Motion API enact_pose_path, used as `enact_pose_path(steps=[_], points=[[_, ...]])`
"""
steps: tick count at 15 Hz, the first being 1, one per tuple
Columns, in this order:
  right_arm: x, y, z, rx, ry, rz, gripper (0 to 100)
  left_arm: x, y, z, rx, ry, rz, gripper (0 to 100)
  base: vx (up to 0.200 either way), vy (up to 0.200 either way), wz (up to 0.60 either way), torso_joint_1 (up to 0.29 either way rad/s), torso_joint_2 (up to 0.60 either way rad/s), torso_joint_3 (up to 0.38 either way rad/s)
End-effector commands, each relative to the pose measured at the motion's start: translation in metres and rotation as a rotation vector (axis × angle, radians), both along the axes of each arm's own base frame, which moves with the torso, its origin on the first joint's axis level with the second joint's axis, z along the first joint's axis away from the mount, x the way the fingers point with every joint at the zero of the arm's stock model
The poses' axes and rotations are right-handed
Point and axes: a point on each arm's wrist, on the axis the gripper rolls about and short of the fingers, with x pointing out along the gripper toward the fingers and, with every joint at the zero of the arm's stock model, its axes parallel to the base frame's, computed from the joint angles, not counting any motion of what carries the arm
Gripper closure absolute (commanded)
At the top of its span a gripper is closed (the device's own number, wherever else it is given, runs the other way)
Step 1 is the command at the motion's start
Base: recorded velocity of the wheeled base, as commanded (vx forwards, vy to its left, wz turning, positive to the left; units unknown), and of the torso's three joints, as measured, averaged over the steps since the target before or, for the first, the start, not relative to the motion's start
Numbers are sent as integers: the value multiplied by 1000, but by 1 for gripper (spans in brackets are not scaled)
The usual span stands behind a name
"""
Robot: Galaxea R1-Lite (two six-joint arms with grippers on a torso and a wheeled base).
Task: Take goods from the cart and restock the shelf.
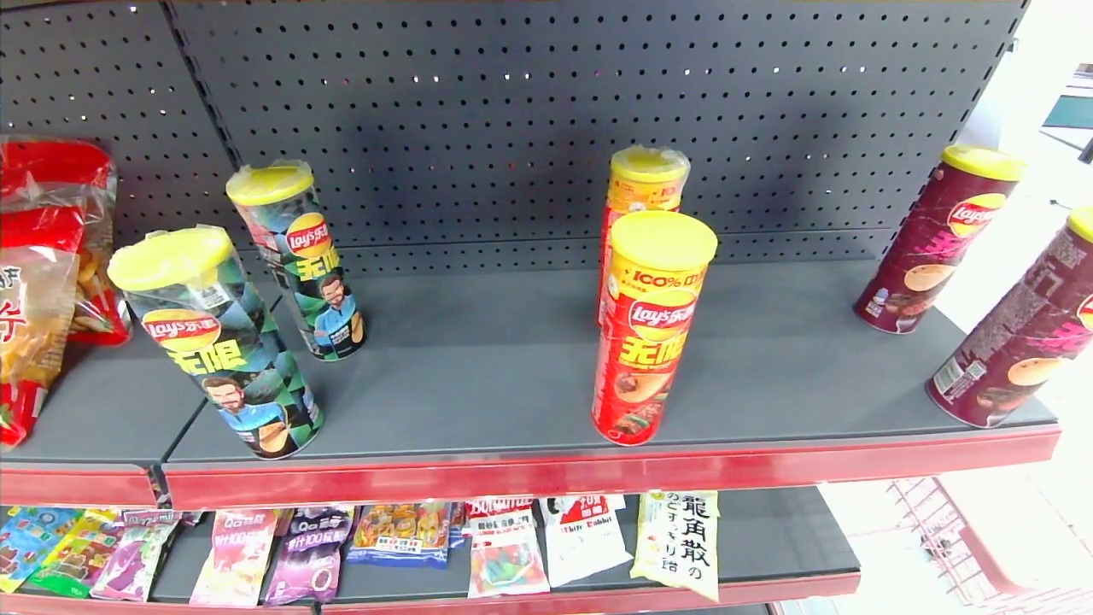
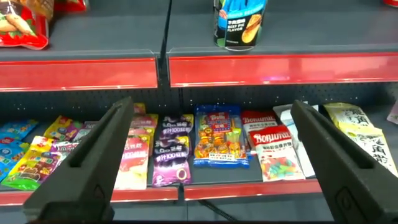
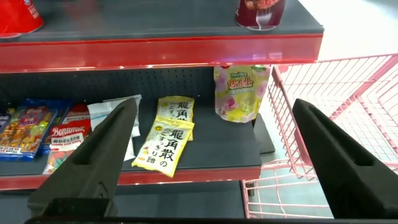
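Bare shelf point(image 1: 478, 367) is left at frame centre between chip cans point(image 1: 653, 329), with left gripper point(image 2: 211, 106) and right gripper point(image 3: 216, 102) spread, empty.

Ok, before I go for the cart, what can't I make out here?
What the cart holds: right wrist view, cut by the edge, blocked by fingers of the right gripper.
Rear red can: head view, behind the front red can.
Snack bags, front purple can: head view, cut by the side edges.

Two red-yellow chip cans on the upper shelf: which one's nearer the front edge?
The front can, upright by the red shelf lip; the rear can stands directly behind it, toward the pegboard.
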Motion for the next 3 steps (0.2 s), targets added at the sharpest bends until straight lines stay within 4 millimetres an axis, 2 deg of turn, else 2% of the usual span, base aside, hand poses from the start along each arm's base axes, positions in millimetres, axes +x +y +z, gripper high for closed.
enact_pose_path(steps=[1, 3], points=[[0, 0, 0, -1, 0, 1, 0, 0, 0, 0, 0, 1, 2, 0, 0, 0, 0, 0, 0, 0], [0, 0, 0, -1, 0, 1, 0, 0, 0, 0, 0, 1, 1, 0, 0, 0, 0, 0, 0, 0]])
